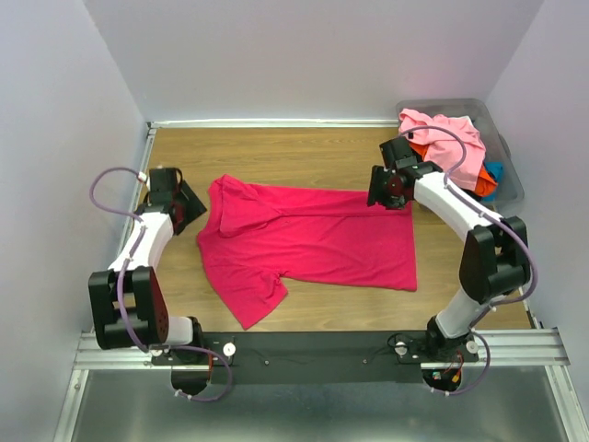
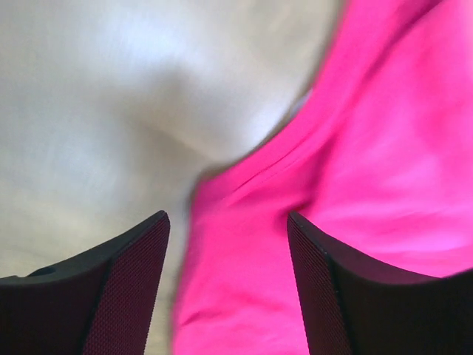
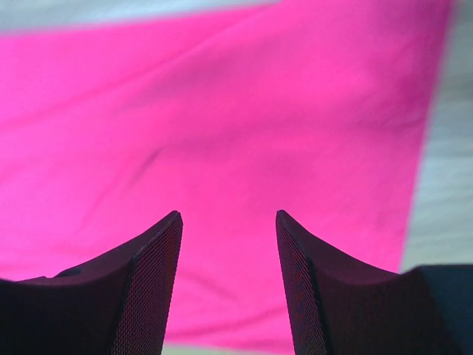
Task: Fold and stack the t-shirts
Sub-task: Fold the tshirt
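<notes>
A bright crimson-magenta t-shirt (image 1: 313, 241) lies spread on the wooden table, its body to the right and one sleeve toward the near edge. My left gripper (image 1: 195, 208) sits at the shirt's left edge, open. In the left wrist view the gripper (image 2: 227, 216) has the shirt's rim (image 2: 244, 281) lying blurred below its spread jaws. My right gripper (image 1: 383, 193) hovers over the shirt's far right corner. In the right wrist view that gripper (image 3: 228, 214) is open above flat magenta cloth (image 3: 222, 118), with nothing pinched.
A grey plastic bin (image 1: 512, 175) stands at the back right, holding a light pink t-shirt (image 1: 456, 138), an orange one (image 1: 421, 148) and a blue one (image 1: 493, 172). White walls close in the table on three sides. Bare wood (image 1: 276, 152) shows behind the shirt.
</notes>
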